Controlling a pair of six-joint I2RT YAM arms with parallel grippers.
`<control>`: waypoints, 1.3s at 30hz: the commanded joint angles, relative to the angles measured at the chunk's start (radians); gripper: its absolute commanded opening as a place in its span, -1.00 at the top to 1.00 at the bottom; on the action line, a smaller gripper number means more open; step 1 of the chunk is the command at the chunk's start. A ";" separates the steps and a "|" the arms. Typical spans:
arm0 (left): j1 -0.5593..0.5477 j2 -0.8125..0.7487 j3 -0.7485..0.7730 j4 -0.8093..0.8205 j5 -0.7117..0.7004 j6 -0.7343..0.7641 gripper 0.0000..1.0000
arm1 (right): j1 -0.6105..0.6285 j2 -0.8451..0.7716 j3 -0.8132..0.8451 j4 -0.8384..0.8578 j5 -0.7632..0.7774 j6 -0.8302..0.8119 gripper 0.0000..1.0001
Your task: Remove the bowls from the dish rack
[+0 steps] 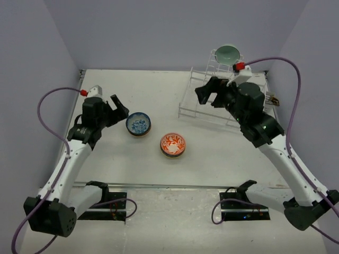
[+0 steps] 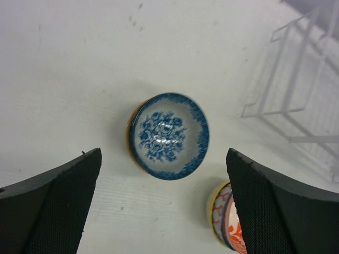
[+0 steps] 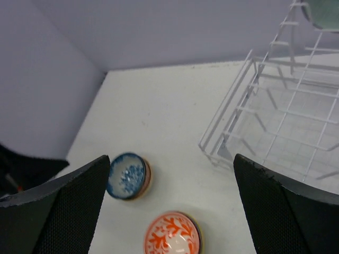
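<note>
Right now both arms have their fingers spread wide, holding nothing. The left gripper [image 1: 121,107] hangs by the blue bowl [image 1: 139,124] on the table [image 1: 122,164], the orange bowl [image 1: 173,144] nearby. The right gripper [image 1: 209,97] is over the dish rack [image 1: 201,108], far right, with a green bowl [image 1: 227,53] up top.

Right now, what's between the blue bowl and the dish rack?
Only bare table lies between the blue bowl and the dish rack in the top view; the orange bowl sits aside.
</note>
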 commanded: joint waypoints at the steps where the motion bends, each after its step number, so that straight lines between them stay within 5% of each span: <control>1: 0.003 -0.154 0.105 -0.070 -0.005 0.092 -1.00 | -0.128 0.068 0.106 0.138 -0.071 0.254 -0.98; 5: 0.003 -0.294 0.113 -0.134 0.004 0.191 -1.00 | -0.324 0.163 0.116 0.285 -0.096 0.579 -0.98; 11: 0.003 -0.463 0.024 -0.163 -0.071 0.259 -1.00 | -0.394 0.330 0.121 0.497 0.128 0.899 -0.98; 17: 0.001 -0.549 -0.068 -0.140 -0.189 0.227 -1.00 | -0.425 0.500 0.233 0.539 0.252 0.989 -0.91; 23: -0.005 -0.597 -0.094 -0.122 -0.197 0.219 -1.00 | -0.478 0.680 0.350 0.529 0.188 1.158 -0.75; 34: -0.054 -0.572 -0.091 -0.137 -0.224 0.204 -1.00 | -0.506 0.879 0.563 0.501 0.195 1.186 -0.58; 39: -0.069 -0.561 -0.088 -0.146 -0.241 0.199 -1.00 | -0.509 0.906 0.542 0.559 0.174 1.213 -0.04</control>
